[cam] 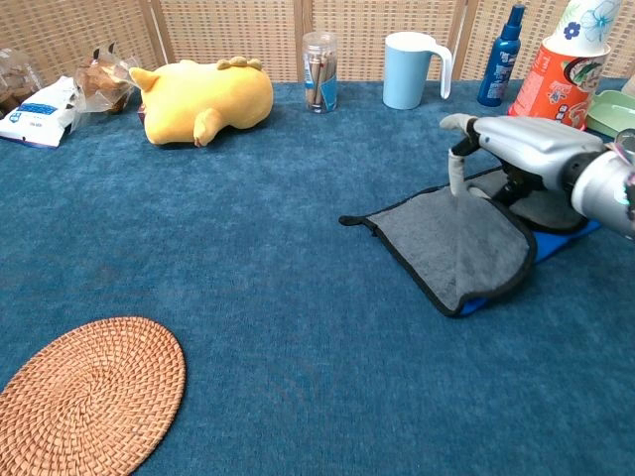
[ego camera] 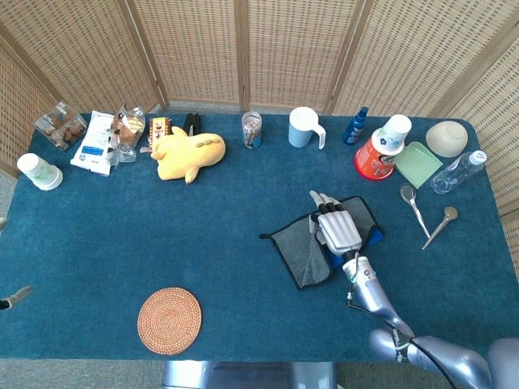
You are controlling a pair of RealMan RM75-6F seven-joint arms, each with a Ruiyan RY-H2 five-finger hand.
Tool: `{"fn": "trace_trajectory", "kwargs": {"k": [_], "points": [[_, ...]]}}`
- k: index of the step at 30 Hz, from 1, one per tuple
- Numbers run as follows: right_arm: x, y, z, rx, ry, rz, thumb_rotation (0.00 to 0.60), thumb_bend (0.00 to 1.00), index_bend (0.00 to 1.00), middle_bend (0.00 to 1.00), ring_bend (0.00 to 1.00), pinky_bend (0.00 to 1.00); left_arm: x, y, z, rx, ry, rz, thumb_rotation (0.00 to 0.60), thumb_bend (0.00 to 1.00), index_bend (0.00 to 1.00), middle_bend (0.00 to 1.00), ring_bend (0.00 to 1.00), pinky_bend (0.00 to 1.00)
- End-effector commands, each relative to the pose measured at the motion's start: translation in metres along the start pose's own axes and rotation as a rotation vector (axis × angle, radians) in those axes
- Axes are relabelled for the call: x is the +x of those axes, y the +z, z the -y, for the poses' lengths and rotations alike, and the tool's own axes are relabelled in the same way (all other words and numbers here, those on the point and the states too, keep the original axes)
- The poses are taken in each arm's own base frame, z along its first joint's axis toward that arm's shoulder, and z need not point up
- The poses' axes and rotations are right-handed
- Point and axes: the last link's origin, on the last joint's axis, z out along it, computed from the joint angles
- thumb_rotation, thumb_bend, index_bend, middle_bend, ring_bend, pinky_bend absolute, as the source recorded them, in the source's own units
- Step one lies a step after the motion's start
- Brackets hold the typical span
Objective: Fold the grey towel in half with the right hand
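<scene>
Grey towel [ego camera: 304, 250] edge is pinched in our right hand [ego camera: 336, 229], lifted over its blue underside.

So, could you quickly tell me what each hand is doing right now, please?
Left hand: only fingertips in view.
Right hand: holds a part of the grey towel, lifted and carried over the rest.

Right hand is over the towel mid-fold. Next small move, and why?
Probably carry the right hand a little further toward the towel's left corner, then lower and let go. The lifted flap hangs from its fingers over the flat half, and blue underside shows at the near edge, so the edges don't look matched.
</scene>
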Motion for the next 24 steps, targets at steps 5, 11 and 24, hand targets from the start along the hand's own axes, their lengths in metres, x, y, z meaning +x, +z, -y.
{"fn": "trace_trajectory", "kwargs": {"k": [5,11,24], "points": [[0.000,0.009,0.004,-0.051,0.011,-0.006,0.600,0.37,0.10,0.00,0.00,0.20,0.001,0.001,0.001,0.007,-0.008,0.002,0.600,0.13,0.00,0.00,0.00,0.00],[0.012,0.005,0.010,-0.028,0.000,-0.062,0.600,0.02,0.00,0.00,0.00,0.23,-0.001,0.002,0.001,0.004,-0.005,0.010,0.600,0.13,0.00,0.00,0.00,0.00],[0.023,-0.023,0.009,0.004,-0.003,-0.134,0.600,0.00,0.00,0.00,0.00,0.28,-0.001,0.001,0.000,0.002,-0.007,0.007,0.600,0.13,0.00,0.00,0.00,0.00]]}}
